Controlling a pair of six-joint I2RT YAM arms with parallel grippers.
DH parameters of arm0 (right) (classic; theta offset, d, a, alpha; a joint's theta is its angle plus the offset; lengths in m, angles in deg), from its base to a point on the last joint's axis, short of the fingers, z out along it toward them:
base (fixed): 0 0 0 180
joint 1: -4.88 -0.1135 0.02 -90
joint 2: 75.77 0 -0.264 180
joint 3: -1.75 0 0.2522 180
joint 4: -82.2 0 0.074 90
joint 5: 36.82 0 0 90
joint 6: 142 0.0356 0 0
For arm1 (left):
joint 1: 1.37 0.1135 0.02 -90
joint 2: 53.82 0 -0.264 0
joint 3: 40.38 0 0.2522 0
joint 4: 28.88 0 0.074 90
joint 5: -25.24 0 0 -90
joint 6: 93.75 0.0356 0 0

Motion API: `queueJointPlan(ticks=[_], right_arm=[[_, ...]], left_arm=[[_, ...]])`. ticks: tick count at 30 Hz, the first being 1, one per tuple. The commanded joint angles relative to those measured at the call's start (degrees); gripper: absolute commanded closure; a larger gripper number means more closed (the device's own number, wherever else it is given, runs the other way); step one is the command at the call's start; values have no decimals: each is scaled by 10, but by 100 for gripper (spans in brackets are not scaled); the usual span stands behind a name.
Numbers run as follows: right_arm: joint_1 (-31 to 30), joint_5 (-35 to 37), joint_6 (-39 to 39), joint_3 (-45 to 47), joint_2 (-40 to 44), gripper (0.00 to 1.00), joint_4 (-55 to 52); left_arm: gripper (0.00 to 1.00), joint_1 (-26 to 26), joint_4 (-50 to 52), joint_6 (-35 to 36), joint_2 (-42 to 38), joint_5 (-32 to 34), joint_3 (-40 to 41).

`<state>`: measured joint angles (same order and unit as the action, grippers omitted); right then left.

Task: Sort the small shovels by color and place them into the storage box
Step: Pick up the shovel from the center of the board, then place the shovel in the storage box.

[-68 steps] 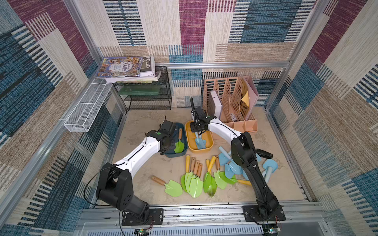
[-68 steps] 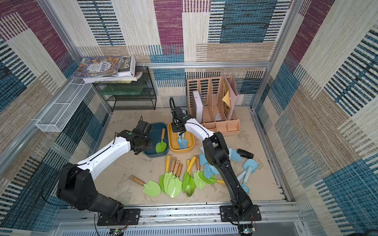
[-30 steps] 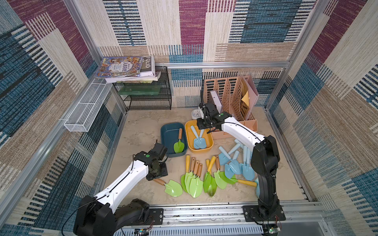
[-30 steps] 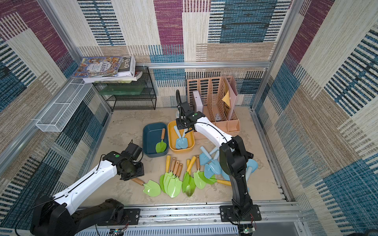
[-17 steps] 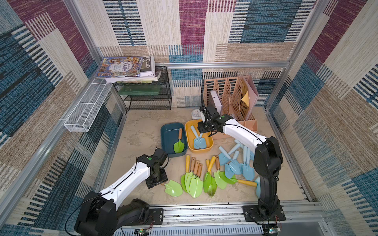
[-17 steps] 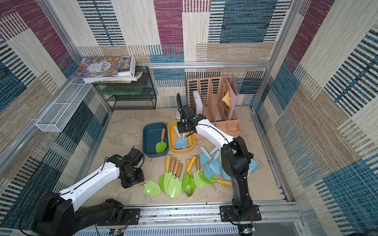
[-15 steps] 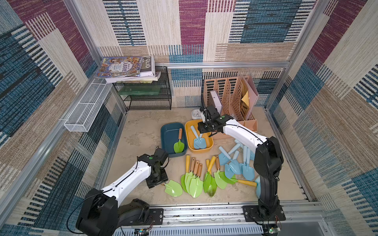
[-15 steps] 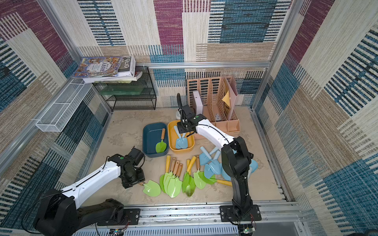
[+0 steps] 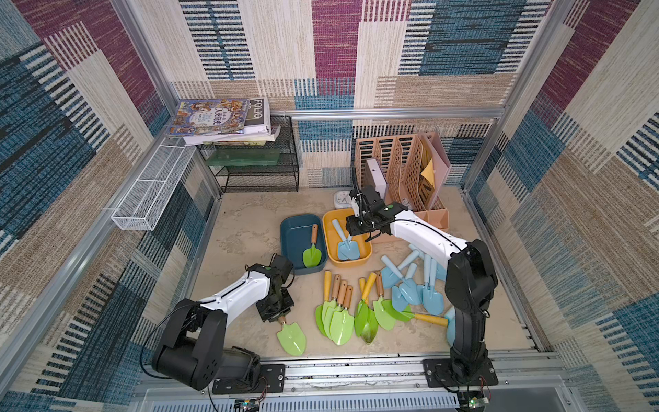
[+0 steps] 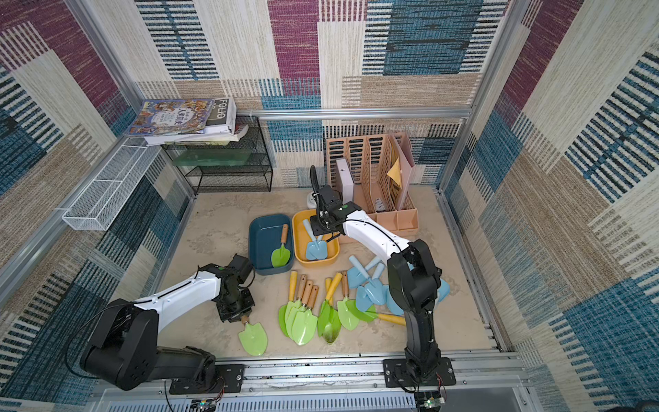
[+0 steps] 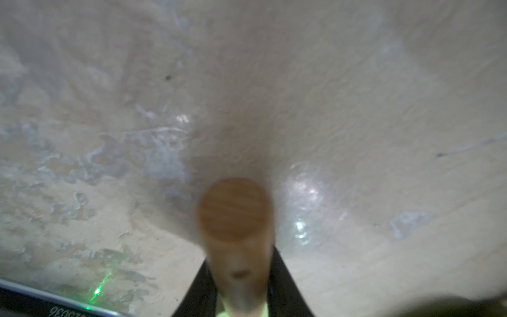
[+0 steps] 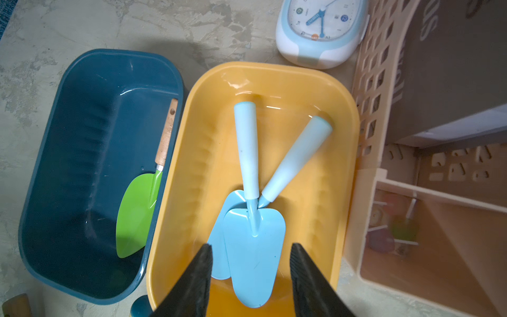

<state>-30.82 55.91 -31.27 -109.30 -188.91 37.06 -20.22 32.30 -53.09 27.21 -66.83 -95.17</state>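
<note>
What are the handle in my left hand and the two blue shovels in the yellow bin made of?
The handle looks like bare wood with a matte finish: its round end shows straight grain lines. Its green blade is smooth and evenly coloured, either painted metal or plastic; I cannot tell which. The blue shovels seem to be all plastic: blade and handle are both pale blue, with a soft sheen.

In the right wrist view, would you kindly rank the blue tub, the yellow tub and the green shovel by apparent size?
Largest: yellow tub, then blue tub.
Smallest: green shovel, clearly.
</note>
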Motion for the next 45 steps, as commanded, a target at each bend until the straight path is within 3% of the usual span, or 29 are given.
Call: queueJointPlan(ticks=[1, 5, 11, 18, 24, 30, 38, 45], right_arm=[[-1, -2, 8, 1, 6, 52, 9], [-1, 0, 11, -2, 6, 52, 10], [2, 19, 9, -18, 5, 52, 11], [15, 31, 12, -21, 12, 53, 20], [28, 42, 17, -10, 28, 53, 25], [37, 48, 22, 9, 46, 53, 23], [42, 69, 29, 45, 73, 53, 17], [46, 79, 50, 94, 95, 53, 20]], left_arm=[[86, 6, -9, 19, 21, 2, -17], [100, 8, 9, 35, 34, 15, -53], [100, 8, 71, 56, 4, 73, -134], [100, 8, 129, 118, 5, 125, -301], [100, 11, 73, 196, 97, 143, -476], [100, 17, 16, 236, 220, 140, -593], [100, 19, 14, 265, 346, 89, -653], [100, 19, 29, 275, 403, 54, -658]])
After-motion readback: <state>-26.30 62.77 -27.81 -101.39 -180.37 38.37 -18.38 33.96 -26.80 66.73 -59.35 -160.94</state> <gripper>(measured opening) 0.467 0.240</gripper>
